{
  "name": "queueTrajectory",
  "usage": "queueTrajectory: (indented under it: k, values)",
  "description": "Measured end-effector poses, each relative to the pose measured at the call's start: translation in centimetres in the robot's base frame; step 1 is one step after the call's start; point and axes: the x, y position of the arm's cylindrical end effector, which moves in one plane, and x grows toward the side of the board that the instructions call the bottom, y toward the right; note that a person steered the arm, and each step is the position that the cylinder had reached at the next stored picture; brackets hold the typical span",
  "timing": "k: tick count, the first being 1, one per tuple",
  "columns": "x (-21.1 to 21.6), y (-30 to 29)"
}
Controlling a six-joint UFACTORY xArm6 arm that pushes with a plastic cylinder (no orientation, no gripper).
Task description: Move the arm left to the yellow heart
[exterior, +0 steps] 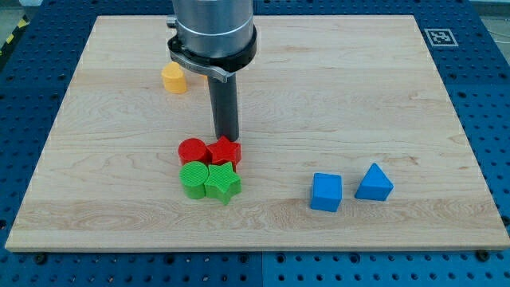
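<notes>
The yellow heart (174, 78) sits near the view's top left of the wooden board (96, 159). My tip (227, 140) is the lower end of the dark rod, right of and well below the heart. It stands just above the red star-like block (225, 151), touching or nearly touching it. A red round block (192, 150) lies beside the red star on its left.
A green round block (194, 178) and a green star (222, 182) lie just below the red pair. A blue cube (326, 192) and a blue triangular block (374, 183) lie at the lower right. The arm's grey body (212, 32) hangs over the top middle.
</notes>
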Motion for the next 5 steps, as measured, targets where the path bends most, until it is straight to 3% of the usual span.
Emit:
queueTrajectory:
  k: [1, 3, 4, 5]
  values:
    - [-0.4, 0.0]
    - [-0.6, 6.1]
    - [-0.9, 4.8]
    - [-1.8, -0.8]
